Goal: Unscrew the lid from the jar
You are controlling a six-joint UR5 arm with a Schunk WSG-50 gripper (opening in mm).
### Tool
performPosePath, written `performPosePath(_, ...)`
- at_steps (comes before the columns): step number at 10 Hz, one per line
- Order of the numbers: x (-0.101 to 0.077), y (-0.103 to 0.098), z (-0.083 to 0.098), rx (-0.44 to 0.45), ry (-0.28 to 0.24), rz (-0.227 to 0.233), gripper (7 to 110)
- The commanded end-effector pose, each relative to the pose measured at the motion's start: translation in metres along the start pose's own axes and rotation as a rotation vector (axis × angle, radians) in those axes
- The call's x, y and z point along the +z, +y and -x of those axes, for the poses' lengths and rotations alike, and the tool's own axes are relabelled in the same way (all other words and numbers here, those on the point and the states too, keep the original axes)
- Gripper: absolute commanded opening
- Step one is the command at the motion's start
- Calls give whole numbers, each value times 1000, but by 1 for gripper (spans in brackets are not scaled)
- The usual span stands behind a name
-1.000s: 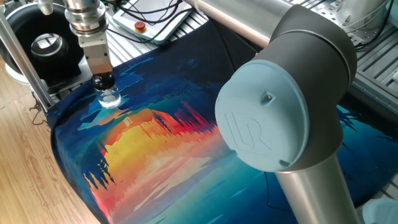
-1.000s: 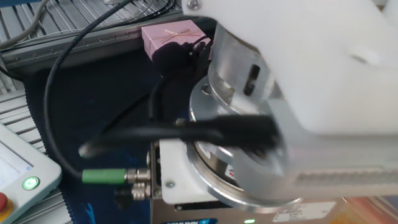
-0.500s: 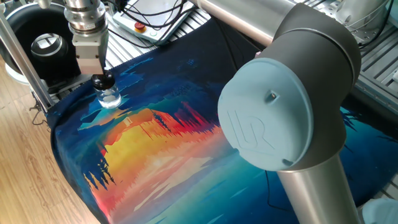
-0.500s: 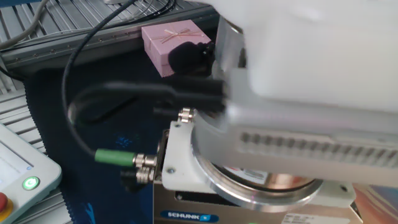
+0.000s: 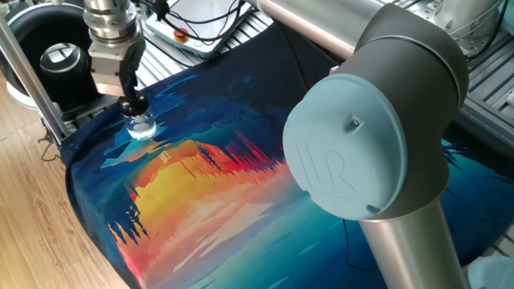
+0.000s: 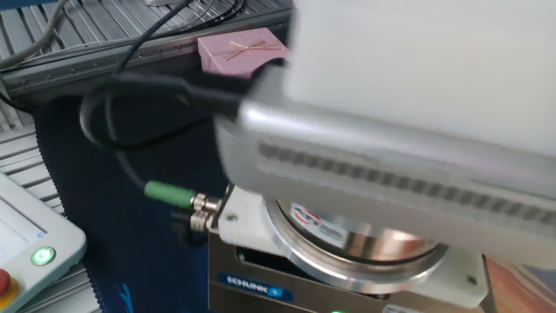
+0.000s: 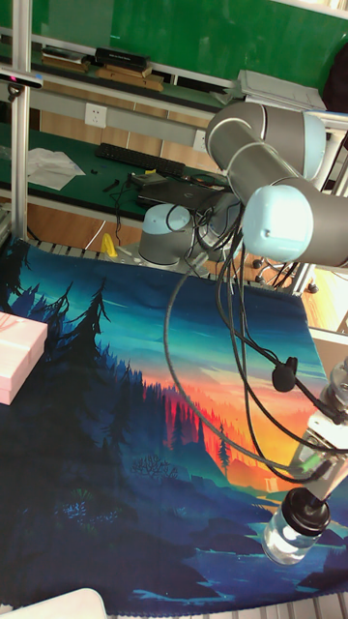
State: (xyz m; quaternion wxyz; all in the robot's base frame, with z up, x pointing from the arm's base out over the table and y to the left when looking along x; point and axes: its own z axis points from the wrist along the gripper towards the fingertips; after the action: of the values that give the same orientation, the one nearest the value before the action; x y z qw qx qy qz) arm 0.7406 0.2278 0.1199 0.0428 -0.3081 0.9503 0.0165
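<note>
Jar (image 7: 286,538): clear glossy glass. Lid (image 7: 304,506): black, slightly shiny. Tabletop cloth (image 5: 201,185): printed, matt. Arm joint cap (image 5: 337,152): matt blue plastic.

Your gripper (image 5: 133,104) has turned about its upright axis while clamped on the lid (image 5: 135,105): in one fixed view its body showed a narrow face a second ago and now shows you a broader one. The jar (image 5: 142,125) under it looks no different in place (too small to judge any turn). In the other fixed view the wrist flange has rotated; the green cable connector (image 6: 168,193) has climbed up the picture, and the black cable (image 6: 130,83) has swung higher, toward the pink gift box (image 6: 233,50).
</note>
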Motion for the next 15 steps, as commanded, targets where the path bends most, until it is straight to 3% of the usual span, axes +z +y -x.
performPosePath(1, 3, -5, -4, 259, -25, 19, 44)
performPosePath(2, 5, -15, -3, 363, -46, -14, 44)
performPosePath(4, 4, -15, 2, 515, -68, -12, 44)
performPosePath(5, 5, -5, 7, 582, -79, 28, 44)
performPosePath(7, 7, 0, 11, 651, -86, 38, 44)
performPosePath(11, 7, -14, -4, 714, -29, -49, 44)
performPosePath(12, 6, -17, -7, 722, -20, -64, 22)
performPosePath(15, 4, -13, -1, 742, -19, -58, 22)
